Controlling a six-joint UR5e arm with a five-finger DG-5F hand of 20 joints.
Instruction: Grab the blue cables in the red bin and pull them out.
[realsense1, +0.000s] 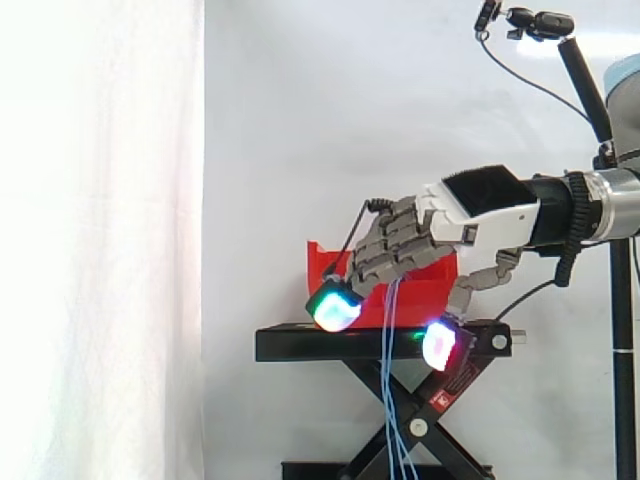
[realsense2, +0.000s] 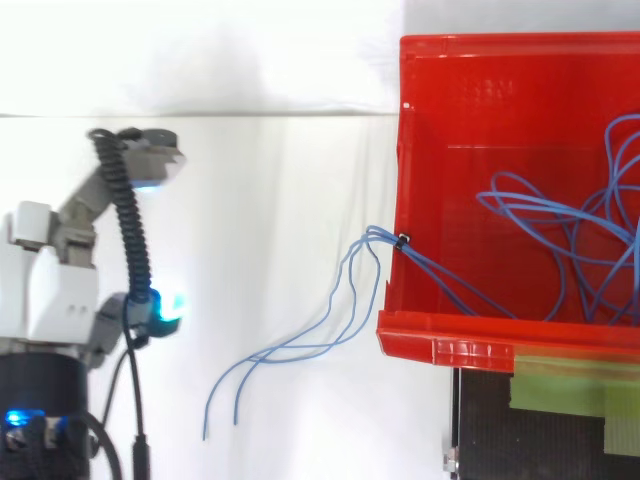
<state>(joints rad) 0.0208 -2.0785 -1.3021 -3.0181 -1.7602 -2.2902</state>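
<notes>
The hand (realsense1: 480, 225) is hovering in front of the red bin (realsense2: 470, 345), fingers nearly straight and spread from the thumb, holding nothing. The blue cables (realsense2: 415, 253) are lying mostly inside the bin. One bundle is crossing the bin's wall at a small black tie (realsense2: 402, 240), and its loose ends are hanging outside, pointing down past the black stand (realsense1: 300, 345). In my judgement, the hand should close on the bundle just outside the tie, then pull away from the bin along the bundle's line.

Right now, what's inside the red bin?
Looped blue cables lie on the bin floor; some strands run over its wall and hang outside. In the side view the hand hides part of the bin.
</notes>
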